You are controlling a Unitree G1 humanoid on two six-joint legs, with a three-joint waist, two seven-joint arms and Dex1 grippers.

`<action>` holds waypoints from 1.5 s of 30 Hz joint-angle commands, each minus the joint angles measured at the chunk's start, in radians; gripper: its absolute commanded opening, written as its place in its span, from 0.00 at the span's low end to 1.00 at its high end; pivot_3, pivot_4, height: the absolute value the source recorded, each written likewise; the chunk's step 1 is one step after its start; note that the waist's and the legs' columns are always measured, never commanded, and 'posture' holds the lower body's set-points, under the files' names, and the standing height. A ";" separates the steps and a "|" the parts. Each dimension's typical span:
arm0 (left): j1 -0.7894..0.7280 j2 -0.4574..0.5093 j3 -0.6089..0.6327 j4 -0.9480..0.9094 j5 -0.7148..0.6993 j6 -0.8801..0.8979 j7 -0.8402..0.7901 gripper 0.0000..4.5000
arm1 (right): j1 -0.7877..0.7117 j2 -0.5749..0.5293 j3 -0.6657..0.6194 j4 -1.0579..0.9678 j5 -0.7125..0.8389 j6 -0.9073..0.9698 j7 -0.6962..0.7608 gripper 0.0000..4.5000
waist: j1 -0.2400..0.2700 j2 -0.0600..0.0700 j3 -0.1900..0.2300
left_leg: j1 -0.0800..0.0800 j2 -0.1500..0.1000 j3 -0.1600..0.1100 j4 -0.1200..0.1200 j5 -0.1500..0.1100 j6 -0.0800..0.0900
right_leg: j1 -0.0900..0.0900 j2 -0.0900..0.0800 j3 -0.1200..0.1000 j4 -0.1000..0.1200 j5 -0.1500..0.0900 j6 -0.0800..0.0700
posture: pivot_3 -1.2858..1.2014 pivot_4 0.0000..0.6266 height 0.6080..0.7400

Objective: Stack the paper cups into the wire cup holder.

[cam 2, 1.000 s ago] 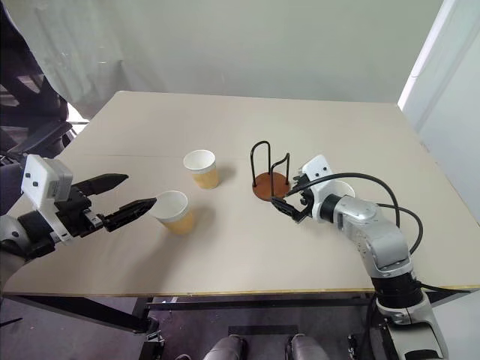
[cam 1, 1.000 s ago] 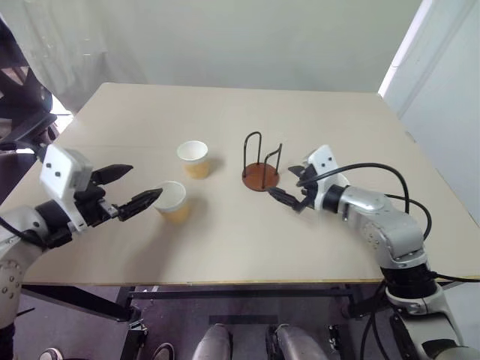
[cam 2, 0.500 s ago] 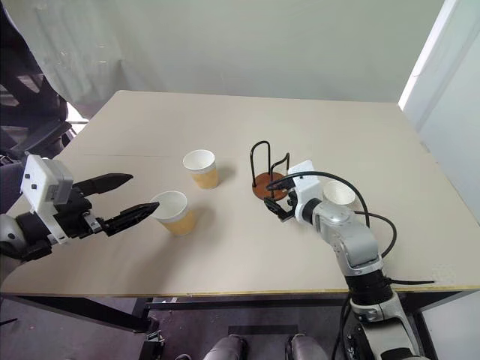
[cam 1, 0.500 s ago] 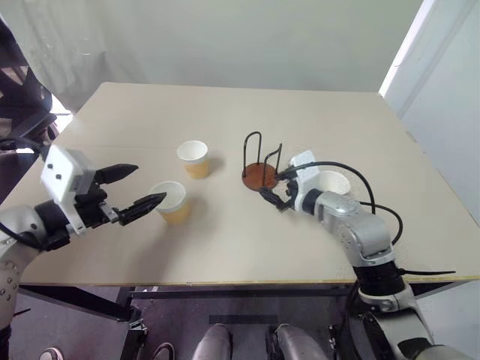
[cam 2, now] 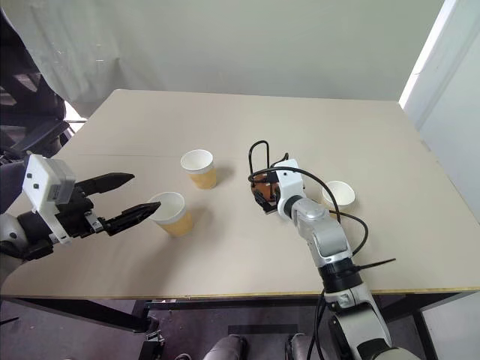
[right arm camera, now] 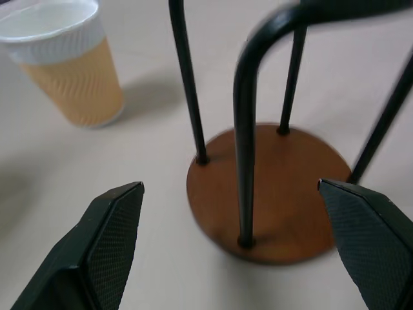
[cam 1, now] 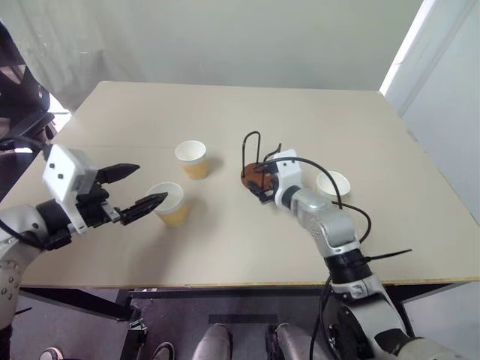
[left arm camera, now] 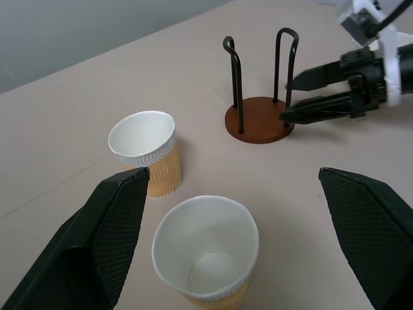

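Left gripper [cam 1: 131, 186] hovered at about 8 o'clock over the beige surface [cam 1: 225, 240], fingers [cam 1: 142, 202] spread wide, holding nothing. One fingertip sat just beside the rim of the nearest paper cup [cam 1: 169, 202]; contact could not be judged. That cup stood upright at roughly 9 o'clock from the scene's centre; from the left wrist it lay between the two spread fingers, empty, white inside.

Second paper cup [cam 1: 192, 159] stood upright a little farther back, at about 1 o'clock from the first, near it but apart.

Right gripper [left arm camera: 310, 97] reached in low from about 4 o'clock of the wire cup holder [cam 1: 255, 161], fingers spread, gripping nothing. From the left wrist, one fingertip lay at the edge of the reddish-brown disc base while the other passed level with the wire loops above; whether either touched could not be told. From the right wrist, the base sat between the two spread fingers, the black loops rising upright from it. No cup sat inside the holder.

Holder stood upright near mid-surface, at 3 o'clock of the second cup, well apart from it.

Third paper cup [cam 1: 332, 184] stood at about 3 o'clock of the holder, beyond the right forearm, open mouth up.
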 commanded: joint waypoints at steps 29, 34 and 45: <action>-0.074 0.043 -0.034 0.028 0.028 -0.028 -0.042 1.00 | 0.105 -0.186 0.091 -0.231 0.054 -0.070 0.384 0.01 | 0.001 -0.001 -0.001 | 0.000 0.004 0.000 0.001 -0.001 -0.003 | 0.003 0.001 -0.007 0.000 0.000 -0.002 | 0.52 0.24 1.00; -0.088 0.053 -0.054 0.046 0.032 -0.031 -0.062 1.00 | 0.187 -0.253 0.120 -0.366 0.112 -0.038 0.498 0.01 | 0.001 -0.001 -0.001 | 0.001 0.004 0.000 0.002 0.000 -0.003 | 0.004 0.001 -0.007 0.001 0.000 -0.001 | 0.52 0.24 1.00; -0.145 0.093 -0.103 0.100 0.035 -0.033 -0.111 1.00 | 0.308 -0.324 0.132 -0.551 0.147 0.031 0.514 0.01 | 0.001 -0.002 -0.001 | 0.002 0.005 0.000 0.008 0.000 -0.002 | 0.008 0.002 -0.007 0.001 -0.001 -0.003 | 0.52 0.24 1.00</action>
